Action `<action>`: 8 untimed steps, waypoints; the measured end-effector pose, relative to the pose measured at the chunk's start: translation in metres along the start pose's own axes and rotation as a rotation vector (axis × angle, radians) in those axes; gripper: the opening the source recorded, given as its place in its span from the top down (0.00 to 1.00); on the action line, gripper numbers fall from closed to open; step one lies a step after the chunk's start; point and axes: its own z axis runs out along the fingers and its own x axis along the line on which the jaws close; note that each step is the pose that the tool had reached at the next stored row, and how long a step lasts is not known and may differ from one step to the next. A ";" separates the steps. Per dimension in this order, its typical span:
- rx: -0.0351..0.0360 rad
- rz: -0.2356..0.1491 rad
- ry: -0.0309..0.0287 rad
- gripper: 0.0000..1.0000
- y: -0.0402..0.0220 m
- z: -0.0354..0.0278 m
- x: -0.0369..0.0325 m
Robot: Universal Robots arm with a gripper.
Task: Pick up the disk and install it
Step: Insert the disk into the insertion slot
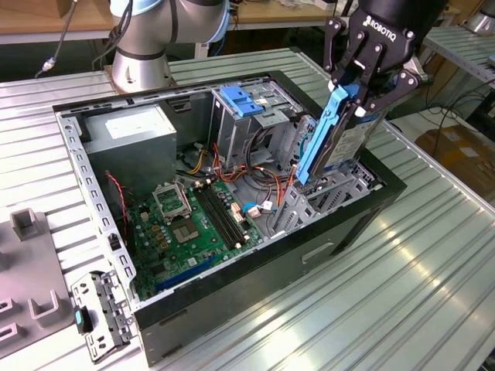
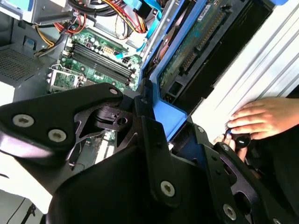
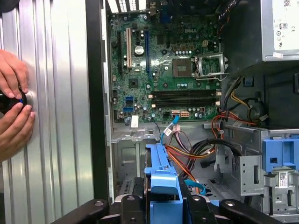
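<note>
While the gripper sits in the upper right of the exterior view, its fingers are clamped on the disk. The disk hangs tilted, its lower end inside the open computer case, at the drive bay. A person's hand rests on the ribbed surface beside the case.

I'm working in a robotics lab or workshop. The arm's grey base stands on a ribbed aluminium surface at upper left, and an opened computer case sits mid-frame. Wooden benches run along the top, and a cardboard box lies at the right edge.
</note>
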 end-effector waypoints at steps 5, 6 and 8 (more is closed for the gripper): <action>-0.0017 -0.001 -0.0001 0.63 -0.0001 0.0056 0.0009; -0.0017 -0.001 -0.0001 0.63 -0.0002 0.0061 0.0017; -0.0017 0.000 0.0000 0.63 -0.0002 0.0075 0.0022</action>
